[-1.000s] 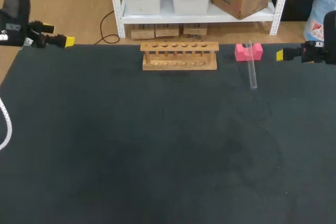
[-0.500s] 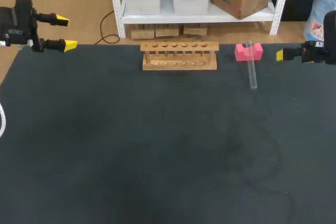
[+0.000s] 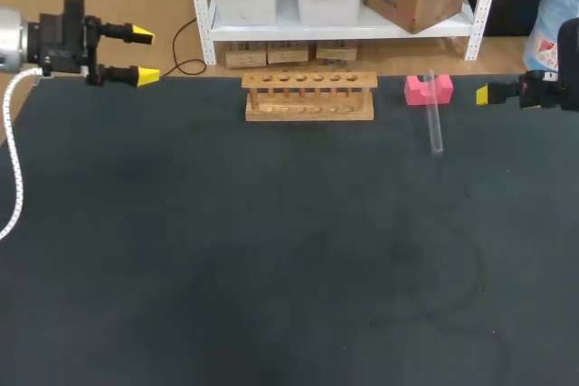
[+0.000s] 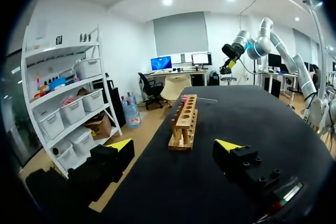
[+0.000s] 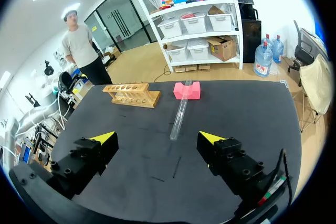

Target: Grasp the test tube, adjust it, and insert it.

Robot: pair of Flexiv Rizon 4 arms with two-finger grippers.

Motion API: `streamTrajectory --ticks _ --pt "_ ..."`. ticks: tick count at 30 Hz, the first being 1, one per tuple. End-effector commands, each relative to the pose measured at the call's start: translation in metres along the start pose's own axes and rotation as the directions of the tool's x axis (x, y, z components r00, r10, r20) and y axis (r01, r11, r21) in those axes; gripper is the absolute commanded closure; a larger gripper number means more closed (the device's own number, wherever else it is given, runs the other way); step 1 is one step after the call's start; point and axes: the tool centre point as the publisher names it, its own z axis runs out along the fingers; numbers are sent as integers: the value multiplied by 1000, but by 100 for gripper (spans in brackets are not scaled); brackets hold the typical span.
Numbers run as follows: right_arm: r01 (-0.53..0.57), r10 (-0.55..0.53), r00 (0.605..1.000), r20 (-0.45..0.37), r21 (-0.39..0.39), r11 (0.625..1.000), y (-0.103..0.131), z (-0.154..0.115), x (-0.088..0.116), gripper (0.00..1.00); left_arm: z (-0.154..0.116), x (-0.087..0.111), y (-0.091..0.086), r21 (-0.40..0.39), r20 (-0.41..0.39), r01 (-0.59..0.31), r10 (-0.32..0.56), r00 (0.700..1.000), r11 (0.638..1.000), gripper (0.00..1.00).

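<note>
Toward the tabletop's (image 3: 271,259) far right, the test tube (image 3: 435,119) lies ungrasped, one end on a pink block (image 3: 428,89). Right pincer (image 5: 157,139) and left pincer (image 3: 143,54) gape wide (both empty). Grasping comes first: the right pincer, I judge, must straddle the tube's middle.

Head view: the right gripper (image 3: 487,94) shows only 1 yellow tip, the other hidden behind it; its arm (image 3: 554,89) is cut off at the edge. Far ahead of the left gripper (image 4: 176,144), past the rack (image 4: 184,121), the test tube (image 4: 206,98) is a faint sliver, ends indistinguishable.
</note>
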Motion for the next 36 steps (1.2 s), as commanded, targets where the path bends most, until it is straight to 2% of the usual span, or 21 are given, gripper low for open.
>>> streamTrajectory --ticks 1,14,16,19,20,25,31,36 --pt "0 0 1000 -1 5 1000 1 -1 0 0 11 4 11 118 0 -2 2 1000 993 0" --pt "0 0 1000 -1 5 1000 1 -1 0 0 15 2 12 118 -9 -5 6 1000 993 0" --pt "9 -10 1000 26 52 999 -5 -6 -5 0 15 2 12 118 -9 -5 6 1000 993 0" --pt "90 -98 995 22 235 968 -6 -5 -12 0 15 2 12 118 -9 -5 6 1000 993 0" --pt "107 -120 992 26 310 945 -6 -4 -15 0 15 2 12 118 -9 -5 6 1000 993 0" --pt "131 -180 982 65 458 880 2 7 -23 0 15 2 12 118 -9 -5 6 1000 993 0" --pt "141 -205 976 73 502 853 10 26 -31 0 15 2 12 118 -9 -5 6 1000 993 0" --pt "174 -231 972 40 537 826 19 44 -35 0 15 2 12 118 -9 -5 6 1000 993 0"
